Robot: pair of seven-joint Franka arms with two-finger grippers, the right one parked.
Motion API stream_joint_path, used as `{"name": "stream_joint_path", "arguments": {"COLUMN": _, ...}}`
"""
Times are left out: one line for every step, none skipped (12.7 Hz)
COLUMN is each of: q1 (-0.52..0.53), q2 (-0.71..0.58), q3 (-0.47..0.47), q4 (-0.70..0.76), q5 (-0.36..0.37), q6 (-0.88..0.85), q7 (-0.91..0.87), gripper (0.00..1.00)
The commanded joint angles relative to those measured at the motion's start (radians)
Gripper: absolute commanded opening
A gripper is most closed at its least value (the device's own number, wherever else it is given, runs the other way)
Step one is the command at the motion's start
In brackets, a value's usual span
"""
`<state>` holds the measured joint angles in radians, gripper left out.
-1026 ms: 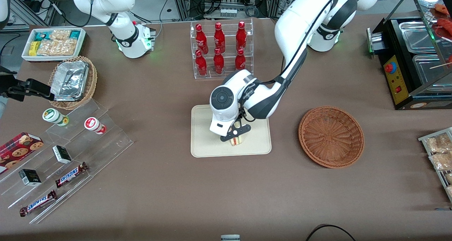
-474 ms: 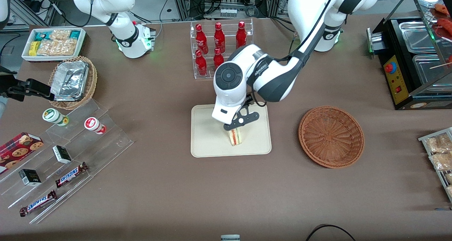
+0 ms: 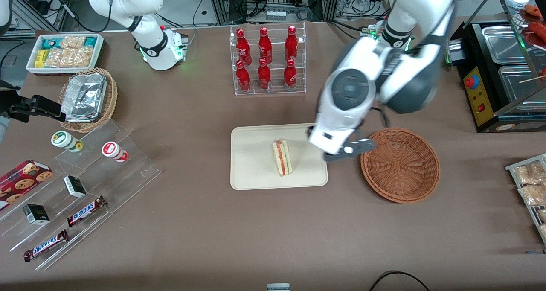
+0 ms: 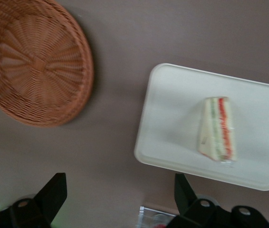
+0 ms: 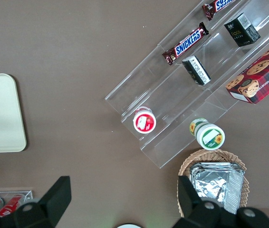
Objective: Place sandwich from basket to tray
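The sandwich rests on the cream tray with its red and green filling edge facing up, and nothing touches it. The reddish-brown wicker basket beside the tray holds nothing. My gripper hangs raised over the strip of table between tray and basket, open, with nothing between its fingers. In the left wrist view the gripper is above bare tablecloth, with the basket, the tray and the sandwich all below it.
A clear rack of red bottles stands farther from the camera than the tray. Stepped acrylic shelves of snacks and a tan basket with foil containers lie toward the parked arm's end. A black food warmer stands toward the working arm's end.
The gripper rose off the tray and swung toward the basket. The sandwich stayed on the tray.
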<state>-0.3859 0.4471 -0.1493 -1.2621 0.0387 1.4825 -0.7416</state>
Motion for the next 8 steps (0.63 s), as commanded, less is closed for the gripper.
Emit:
{"name": "stream_joint_path", "arguments": {"q1": 0.117, "q2": -0.097, "q3": -0.007, "q4": -0.076, "q5": -0.014, "q6": -0.062, "q7": 0.172, "gripper": 1.0}}
{"name": "stream_joint_path", "arguments": {"q1": 0.166, "q2": -0.122, "q3": -0.007, "q4": -0.079, "q5": -0.014, "q6": -0.089, "q7": 0.258, "gripper": 1.0}}
{"name": "stream_joint_path", "arguments": {"q1": 0.204, "q2": -0.145, "q3": -0.007, "q4": -0.086, "q5": -0.014, "q6": -0.109, "q7": 0.346, "gripper": 1.0}}
{"name": "stream_joint_path", "arguments": {"q1": 0.24, "q2": -0.187, "q3": -0.007, "q4": -0.132, "q5": -0.014, "q6": -0.096, "q7": 0.425, "gripper": 1.0}}
{"name": "stream_joint_path", "arguments": {"q1": 0.312, "q2": -0.265, "q3": -0.01, "q4": -0.213, "q5": -0.029, "q6": -0.082, "q7": 0.5, "gripper": 1.0}}
{"name": "stream_joint_path", "arguments": {"q1": 0.355, "q2": -0.306, "q3": -0.015, "q4": -0.247, "q5": -0.058, "q6": -0.087, "q7": 0.552, "gripper": 1.0}}
{"name": "stream_joint_path", "arguments": {"q1": 0.383, "q2": -0.344, "q3": -0.015, "q4": -0.269, "q5": -0.071, "q6": -0.097, "q7": 0.612, "gripper": 1.0}}
{"name": "stream_joint_path", "arguments": {"q1": 0.421, "q2": -0.367, "q3": -0.015, "q4": -0.267, "q5": -0.071, "q6": -0.129, "q7": 0.678, "gripper": 1.0}}
